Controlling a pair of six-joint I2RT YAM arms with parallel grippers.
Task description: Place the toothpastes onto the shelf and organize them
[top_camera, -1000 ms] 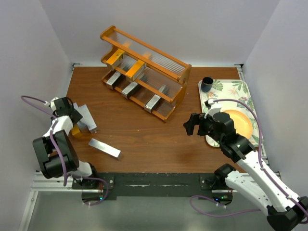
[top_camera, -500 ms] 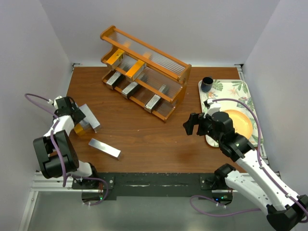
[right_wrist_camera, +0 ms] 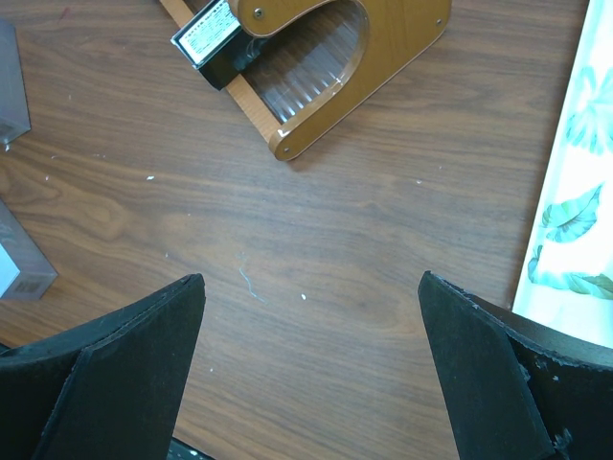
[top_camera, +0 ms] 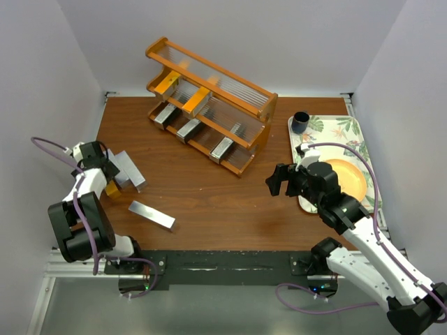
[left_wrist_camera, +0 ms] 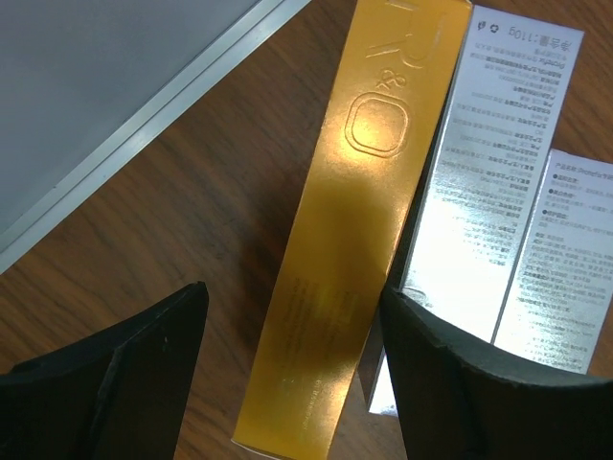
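Brown wood of the table fills the pale-walled enclosure, with the shelf standing aslant at the far side. Behind its ribbed panels we make out three shelved silver cartons on the lowest tier and two shelved orange cartons higher up; whether more lie behind them we cannot tell. At the table's left edge the left gripper has its fingers spread to either side of an orange carton, clamping nothing; from above, that carton is nearly all hidden beneath the wrist. Two silver cartons lie just beside it, partly hidden by the gripper. A lone silver carton lies nearer the bases. The right gripper hangs with its fingers wide apart over bare wood, beside a leaf-patterned tray whose plate the arm partly covers.
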